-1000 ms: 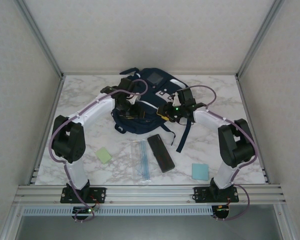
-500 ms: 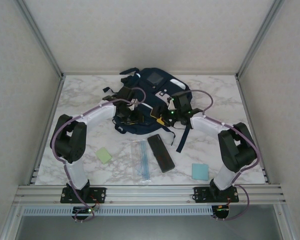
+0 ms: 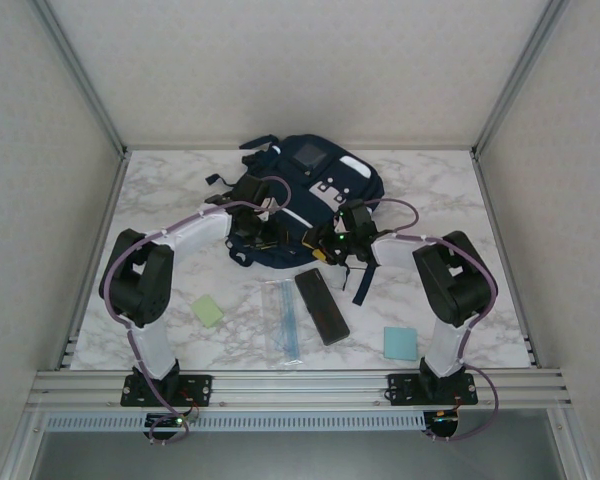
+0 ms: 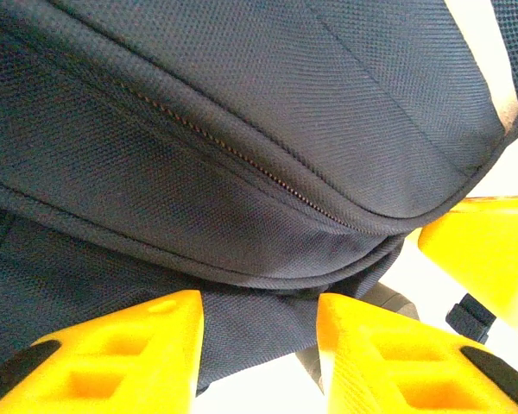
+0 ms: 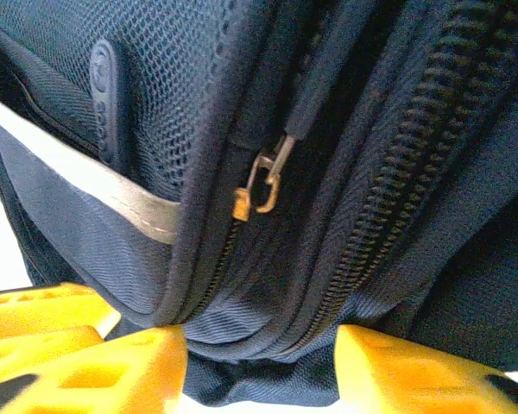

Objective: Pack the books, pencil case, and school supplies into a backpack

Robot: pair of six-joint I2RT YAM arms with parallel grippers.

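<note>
The navy backpack (image 3: 315,180) lies at the back middle of the table, front patches up. My left gripper (image 3: 263,233) and right gripper (image 3: 327,245) meet at its near edge. In the left wrist view, the left gripper (image 4: 259,323) is open, with the backpack's fabric (image 4: 242,129) beyond its yellow fingers. The right gripper (image 5: 259,354) is likewise open at the backpack's edge (image 5: 268,379) below a brass zipper pull (image 5: 263,185). The black pencil case (image 3: 321,306) and the clear ruler (image 3: 283,320) lie side by side in front of the backpack. The books are out of view.
A pale green pad (image 3: 207,311) lies near the left arm, and a light blue pad (image 3: 400,342) near the right arm's base. A dark strap (image 3: 365,280) trails from the backpack toward the pencil case. Metal frame posts and walls enclose the table.
Both grippers have come down and toward each other onto the backpack's near edge. The right one travelled left and nearer. The backpack has shifted slightly.
</note>
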